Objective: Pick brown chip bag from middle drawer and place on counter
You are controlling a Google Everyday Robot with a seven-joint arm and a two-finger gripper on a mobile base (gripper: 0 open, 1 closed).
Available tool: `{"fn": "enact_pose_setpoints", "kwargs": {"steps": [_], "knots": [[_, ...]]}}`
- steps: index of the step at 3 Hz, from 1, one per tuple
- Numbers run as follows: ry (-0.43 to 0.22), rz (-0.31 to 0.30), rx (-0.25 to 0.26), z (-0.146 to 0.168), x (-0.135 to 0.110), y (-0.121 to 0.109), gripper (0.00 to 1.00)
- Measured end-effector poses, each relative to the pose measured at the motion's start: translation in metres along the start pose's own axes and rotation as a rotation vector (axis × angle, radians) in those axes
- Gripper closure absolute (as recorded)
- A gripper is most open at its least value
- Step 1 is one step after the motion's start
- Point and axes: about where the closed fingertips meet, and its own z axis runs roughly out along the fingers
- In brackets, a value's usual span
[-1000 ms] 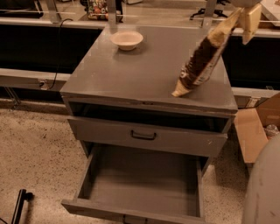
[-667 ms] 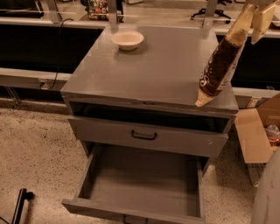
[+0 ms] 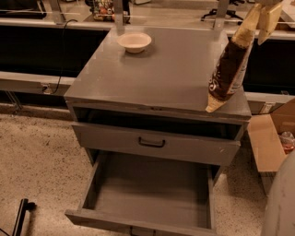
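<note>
My gripper [image 3: 264, 13] is at the top right, above the right edge of the counter [image 3: 161, 69], open around the cream top end of the brown chip bag [image 3: 227, 69]. The bag hangs slanted, and its lower cream corner touches or nearly touches the counter near the front right edge. The middle drawer [image 3: 152, 196] is pulled wide open below, with a bare grey floor.
A small cream bowl [image 3: 134, 41] stands at the back of the counter. A shallower drawer front with a dark handle [image 3: 152, 143] sits above the open drawer. A cardboard box [image 3: 269, 143] stands on the floor at right. A pale ledge with dark panels [image 3: 32, 83] runs behind.
The bag has moved right, from the middle right of the counter to its right front edge. The bag's lower corner now sits near the counter's front corner.
</note>
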Motion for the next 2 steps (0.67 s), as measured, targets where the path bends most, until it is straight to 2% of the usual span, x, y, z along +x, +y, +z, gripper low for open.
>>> {"fn": "enact_pose_setpoints", "kwargs": {"steps": [1,2], "knots": [[-0.007,-0.089,-0.041,0.016,-0.022,-0.03,0.0],[-0.024,-0.185,-0.117,0.061,-0.061,-0.074,0.0]]}}
